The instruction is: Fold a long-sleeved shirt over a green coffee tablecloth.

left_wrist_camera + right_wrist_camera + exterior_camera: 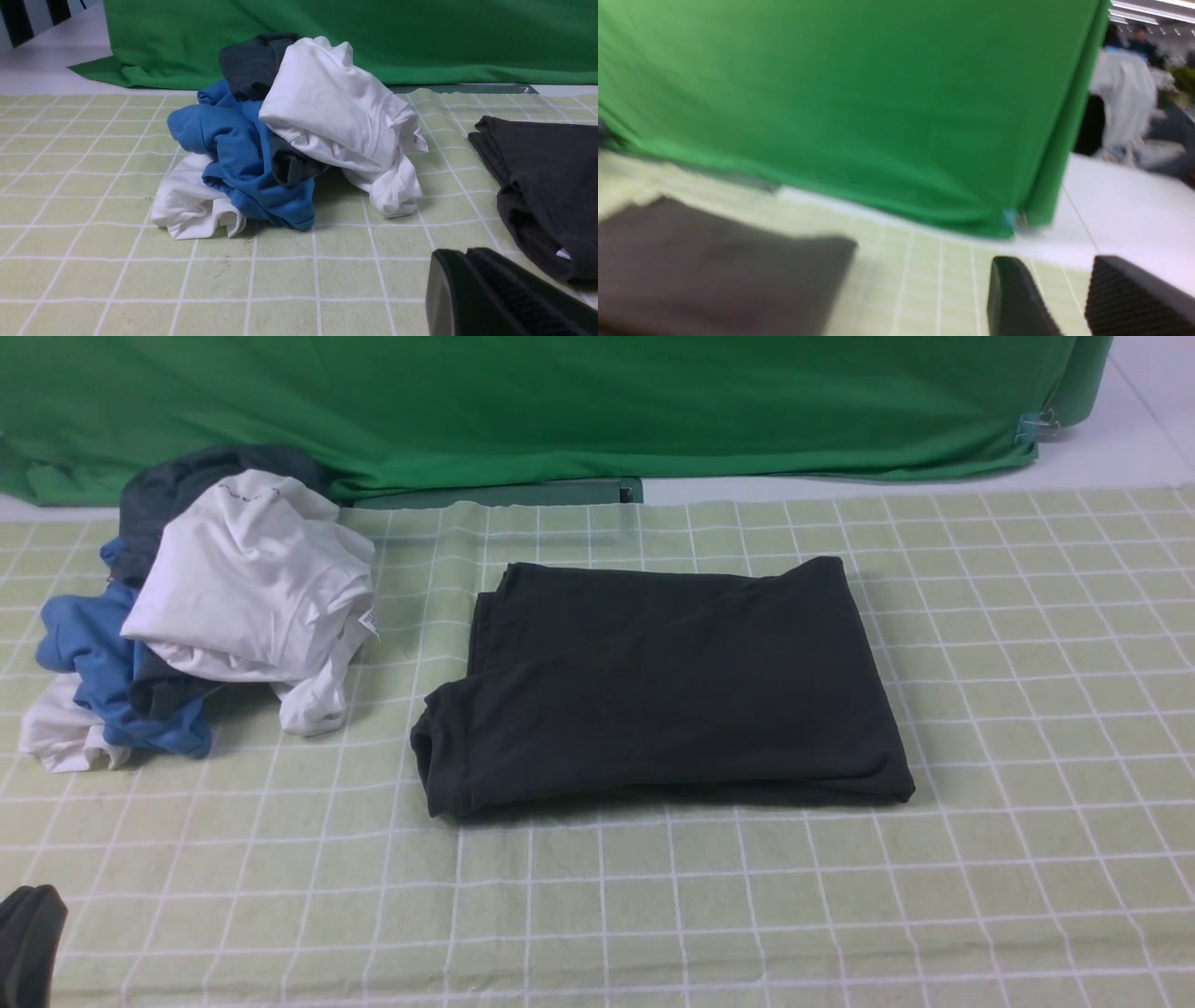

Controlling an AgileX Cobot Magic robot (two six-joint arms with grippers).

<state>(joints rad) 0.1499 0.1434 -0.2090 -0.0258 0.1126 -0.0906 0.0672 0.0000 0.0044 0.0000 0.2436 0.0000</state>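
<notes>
black shirt folded on the checked cloth, both arms clear of it

front view: long-sleeved shirt [667, 686] lying folded into a rough rectangle near the middle of the green coffee tablecloth [1027, 859], flat, with a rounded fold at its near left corner. to the left, well apart from it, a heap of clothes: white shirt [252, 583] on top, blue garment [93, 663] beneath and to the left, dark grey garment [187, 476] at the back. plain green backdrop [560, 401] draped along the far edge of the table, with a clip [1032, 427] at its right corner. only a dark tip of the left gripper [28, 943] showing at the bottom left corner, touching nothing. right gripper not seen here.

left wrist view: left gripper [495, 289] closed, pads pressed together, empty, low over bare checked cloth. heap of white, blue and grey clothes straight ahead; left edge of the black shirt off to the side, near but apart from the gripper, a bit of white label peeking from a fold.

right wrist view: blurred. right gripper [1064, 298] with a clear gap between its two fingers, holding nothing. black shirt off to one side of it, not touching, resting on the checked cloth. green backdrop filling most of the background.
</notes>
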